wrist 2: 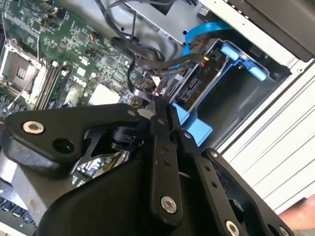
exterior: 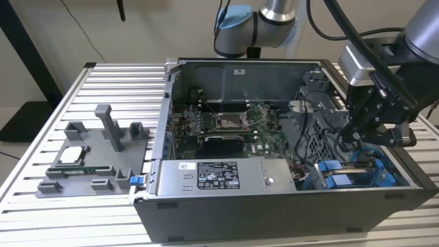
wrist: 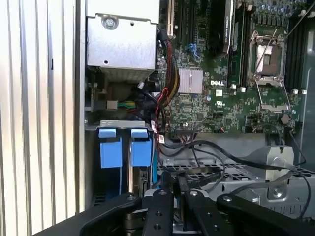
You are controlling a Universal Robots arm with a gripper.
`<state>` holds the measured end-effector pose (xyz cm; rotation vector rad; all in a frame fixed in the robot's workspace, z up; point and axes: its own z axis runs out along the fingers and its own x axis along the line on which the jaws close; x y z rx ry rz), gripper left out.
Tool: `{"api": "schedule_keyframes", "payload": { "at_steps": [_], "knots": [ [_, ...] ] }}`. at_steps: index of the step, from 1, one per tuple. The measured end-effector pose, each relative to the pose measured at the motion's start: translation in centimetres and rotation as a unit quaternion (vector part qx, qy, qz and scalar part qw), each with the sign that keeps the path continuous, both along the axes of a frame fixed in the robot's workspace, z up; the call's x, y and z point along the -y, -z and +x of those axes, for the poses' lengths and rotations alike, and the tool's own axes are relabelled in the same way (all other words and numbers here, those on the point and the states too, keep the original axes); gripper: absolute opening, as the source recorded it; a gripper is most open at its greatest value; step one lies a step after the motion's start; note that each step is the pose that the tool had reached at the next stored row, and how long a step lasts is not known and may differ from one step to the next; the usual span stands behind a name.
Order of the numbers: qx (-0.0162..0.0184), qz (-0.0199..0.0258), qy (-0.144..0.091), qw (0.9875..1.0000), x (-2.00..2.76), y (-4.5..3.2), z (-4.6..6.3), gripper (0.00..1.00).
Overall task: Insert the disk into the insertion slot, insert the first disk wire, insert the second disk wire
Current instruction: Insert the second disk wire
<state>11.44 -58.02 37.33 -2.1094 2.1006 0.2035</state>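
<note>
Hovering over the drive bay at four o'clock in the open case [exterior: 205, 67], the hand [exterior: 361, 135] has its black fingers pinched narrow around a dark cable plug [wrist 2: 158, 105]. The disk [wrist 2: 193, 93] looks already seated in its glossy blue plastic carrier frame [exterior: 350, 174], so the wiring appears to be what remains. Matte green motherboard [wrist: 216, 83], ribbed aluminium counter [exterior: 103, 82], limp black rubbery wires [wrist: 221, 152].
</note>
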Motion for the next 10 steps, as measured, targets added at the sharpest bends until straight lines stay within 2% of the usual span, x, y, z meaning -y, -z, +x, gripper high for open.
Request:
{"api": "schedule_keyframes", "payload": {
  "at_steps": [2, 5, 10],
  "knots": [
    [0.0007, 0.0021, 0.000, 1.0000, 0.13, 0.31, 0.0, 0.00],
    [0.0008, 0.0035, 0.000, 1.0000, 0.60, 0.63, 0.1, 0.00],
    [0.0008, 0.0107, 0.000, 0.9999, 1.70, 1.04, 0.2, 0.00]
  ]
}}
